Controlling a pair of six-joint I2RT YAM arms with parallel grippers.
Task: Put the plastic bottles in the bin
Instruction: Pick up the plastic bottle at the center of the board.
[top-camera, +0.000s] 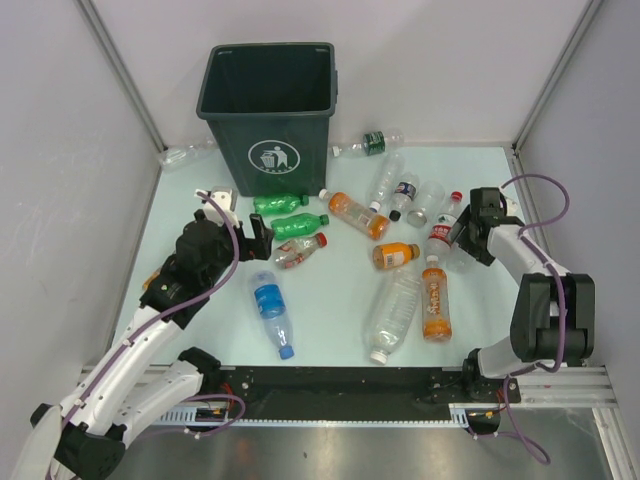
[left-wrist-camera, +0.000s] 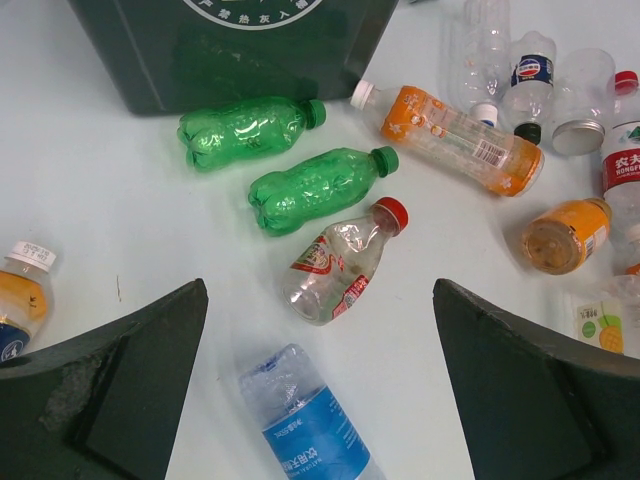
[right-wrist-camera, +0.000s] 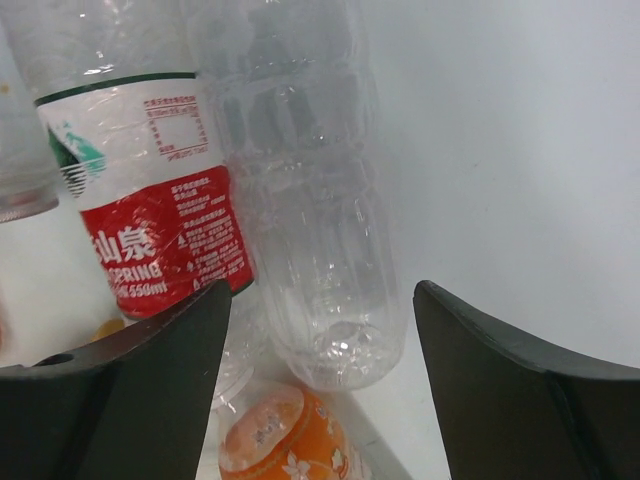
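The dark green bin (top-camera: 270, 100) stands at the back; its base shows in the left wrist view (left-wrist-camera: 230, 50). Plastic bottles lie scattered in front of it. My left gripper (top-camera: 257, 237) is open and empty, hovering over a red-capped clear bottle (left-wrist-camera: 335, 265) and a blue-labelled bottle (left-wrist-camera: 305, 425), with two green bottles (left-wrist-camera: 300, 185) beyond. My right gripper (top-camera: 463, 238) is open, its jaws either side of a clear ribbed bottle (right-wrist-camera: 320, 220) without closing on it. A red-labelled bottle (right-wrist-camera: 165, 220) lies beside that one and an orange bottle (right-wrist-camera: 280, 440) below.
More bottles lie mid-table: an orange one (top-camera: 358, 213), a large clear one (top-camera: 392, 310), an upright-looking orange one (top-camera: 435, 300), and a dark-labelled one (top-camera: 372, 143) behind, right of the bin. A clear bottle (top-camera: 185, 155) lies left of the bin. White walls enclose the table.
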